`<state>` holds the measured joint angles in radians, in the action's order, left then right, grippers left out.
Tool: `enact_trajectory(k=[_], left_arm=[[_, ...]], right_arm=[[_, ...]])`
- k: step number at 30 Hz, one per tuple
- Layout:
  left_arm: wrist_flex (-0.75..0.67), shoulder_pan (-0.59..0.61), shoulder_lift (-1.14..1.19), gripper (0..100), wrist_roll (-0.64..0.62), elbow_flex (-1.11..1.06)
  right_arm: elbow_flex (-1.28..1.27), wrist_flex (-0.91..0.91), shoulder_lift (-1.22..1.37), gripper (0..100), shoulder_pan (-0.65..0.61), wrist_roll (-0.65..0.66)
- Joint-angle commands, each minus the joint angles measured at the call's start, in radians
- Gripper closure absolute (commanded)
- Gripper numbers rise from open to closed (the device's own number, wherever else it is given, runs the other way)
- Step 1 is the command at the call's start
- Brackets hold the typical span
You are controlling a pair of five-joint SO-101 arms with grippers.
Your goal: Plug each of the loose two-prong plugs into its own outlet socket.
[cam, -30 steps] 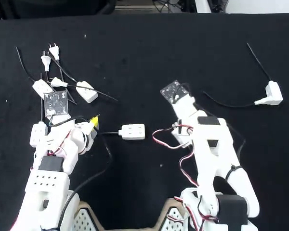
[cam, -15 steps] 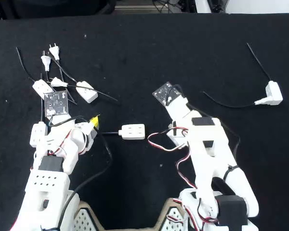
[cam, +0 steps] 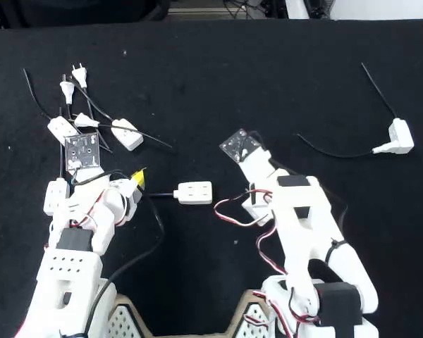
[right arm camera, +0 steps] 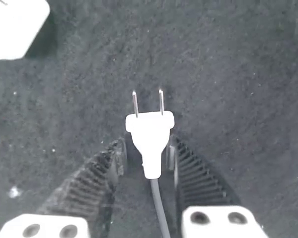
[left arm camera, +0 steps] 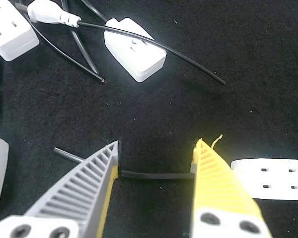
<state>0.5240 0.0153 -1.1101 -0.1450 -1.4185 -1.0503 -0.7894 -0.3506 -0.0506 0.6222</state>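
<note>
Currently the right arm leans forward over the black, felt-like table [cam: 268, 70]. The right gripper [right arm camera: 145, 146] is part open around a smooth white plug [right arm camera: 150, 130] whose two thin metal prongs point away. The left gripper [left arm camera: 156, 148] hangs low with ribbed jaws spread, straddling a thin black cable [left arm camera: 156, 175] near a flat white outlet [left arm camera: 268, 178].

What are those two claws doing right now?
Left gripper: open, a black cable crossing the gap.
Right gripper: part open around a white two-prong plug.
</note>
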Motion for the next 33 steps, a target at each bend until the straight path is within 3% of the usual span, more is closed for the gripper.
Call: enact_trajectory(k=[1, 9, 16, 25, 33], left_arm=[[-0.008, 0.001, -0.015, 76, -0.002, 0.012], [-0.008, 0.001, -0.015, 76, -0.002, 0.012], [-0.008, 0.001, -0.015, 76, -0.002, 0.012], [-0.008, 0.001, -0.015, 76, -0.002, 0.012], [-0.008, 0.001, -0.015, 76, -0.002, 0.012]], right_arm=[[0.027, -0.005, -0.010, 86.4, -0.011, 0.008], [0.070, -0.008, -0.012, 86.4, 0.014, 0.008], [0.225, -0.189, -0.004, 86.4, 0.054, -0.015], [0.143, -0.057, 0.059, 86.4, 0.023, -0.026], [0.171, -0.049, 0.143, 86.4, 0.002, -0.026]])
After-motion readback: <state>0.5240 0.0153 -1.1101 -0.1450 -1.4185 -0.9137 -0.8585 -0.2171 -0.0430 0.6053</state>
